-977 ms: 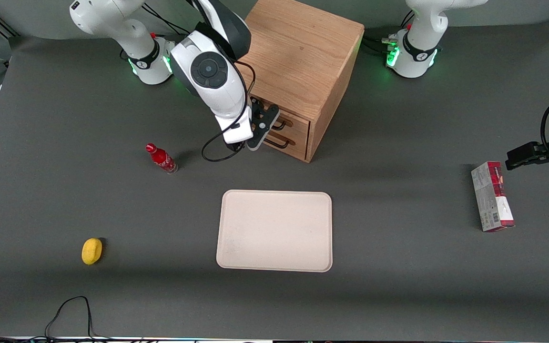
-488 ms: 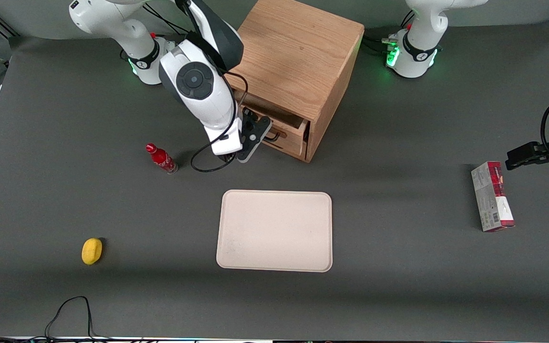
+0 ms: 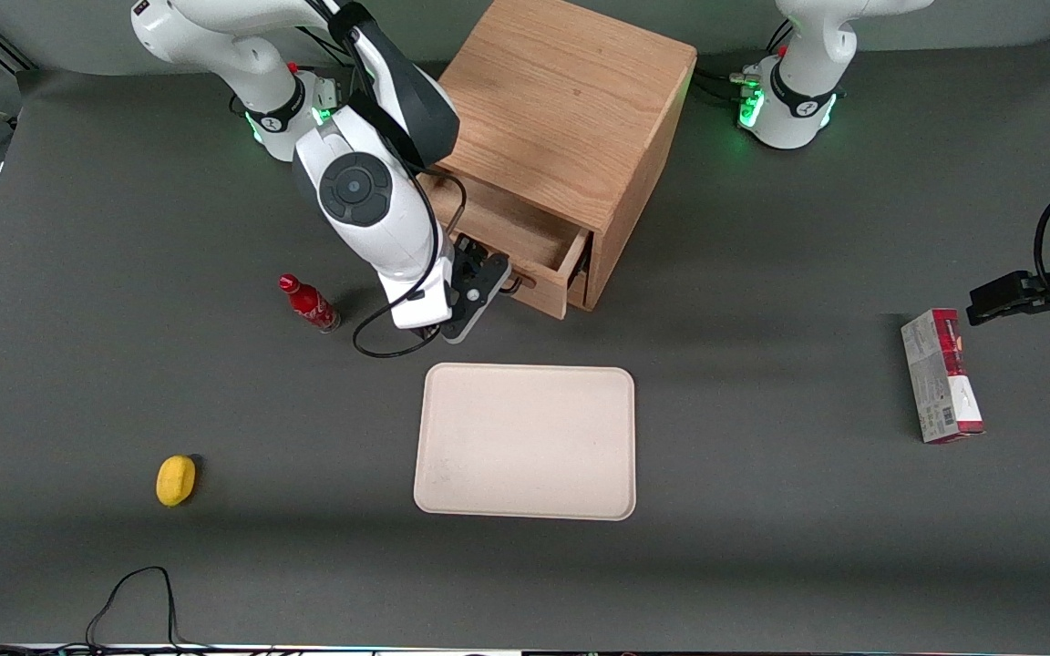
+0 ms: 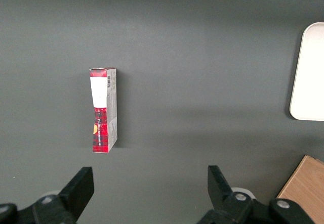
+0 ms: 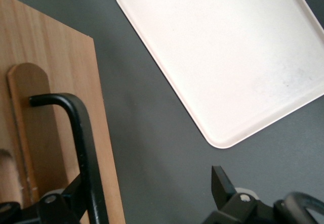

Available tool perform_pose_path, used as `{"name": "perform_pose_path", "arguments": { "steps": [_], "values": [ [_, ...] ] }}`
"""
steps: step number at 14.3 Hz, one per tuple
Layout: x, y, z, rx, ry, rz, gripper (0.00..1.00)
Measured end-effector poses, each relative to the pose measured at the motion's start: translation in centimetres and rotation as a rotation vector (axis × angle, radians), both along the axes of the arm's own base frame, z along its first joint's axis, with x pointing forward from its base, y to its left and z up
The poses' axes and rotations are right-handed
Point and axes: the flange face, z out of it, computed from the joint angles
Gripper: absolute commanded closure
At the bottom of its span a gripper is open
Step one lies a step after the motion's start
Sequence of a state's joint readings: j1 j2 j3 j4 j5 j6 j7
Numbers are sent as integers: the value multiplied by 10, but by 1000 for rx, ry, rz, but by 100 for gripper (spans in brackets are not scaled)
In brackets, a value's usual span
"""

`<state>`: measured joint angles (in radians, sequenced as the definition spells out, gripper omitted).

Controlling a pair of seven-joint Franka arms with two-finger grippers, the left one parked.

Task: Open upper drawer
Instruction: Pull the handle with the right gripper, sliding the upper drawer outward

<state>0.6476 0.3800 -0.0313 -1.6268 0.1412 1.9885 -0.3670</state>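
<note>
The upper drawer (image 3: 525, 239) of the oak cabinet (image 3: 571, 100) stands pulled partway out toward the front camera, and its shallow wooden inside shows. My right gripper (image 3: 487, 281) is at the drawer's front panel (image 5: 45, 107), at the handle. In the right wrist view the gripper (image 5: 149, 183) is open, its fingers spread wide. The thin dark bar handle (image 5: 83, 143) runs just inside one finger (image 5: 71, 196). The other finger (image 5: 220, 181) hangs over bare table. The lower drawer is hidden under the upper one.
A cream tray (image 3: 525, 442) lies nearer the front camera than the cabinet. A small red bottle (image 3: 309, 303) stands beside my arm. A yellow object (image 3: 175, 479) lies near the table's front. A red-and-white box (image 3: 940, 375) lies toward the parked arm's end.
The upper drawer has slid from shut to partway out of the cabinet. My gripper moved toward the front camera with its handle.
</note>
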Motion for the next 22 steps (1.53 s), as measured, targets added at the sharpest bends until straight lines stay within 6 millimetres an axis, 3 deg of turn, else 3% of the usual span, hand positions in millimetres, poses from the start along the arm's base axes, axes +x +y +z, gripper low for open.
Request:
{"name": "perform_pose_path", "arguments": {
  "steps": [7, 22],
  "values": [
    [44, -22, 2, -48, 17, -32, 0],
    [85, -56, -4, -40, 6, -63, 0]
  ]
}}
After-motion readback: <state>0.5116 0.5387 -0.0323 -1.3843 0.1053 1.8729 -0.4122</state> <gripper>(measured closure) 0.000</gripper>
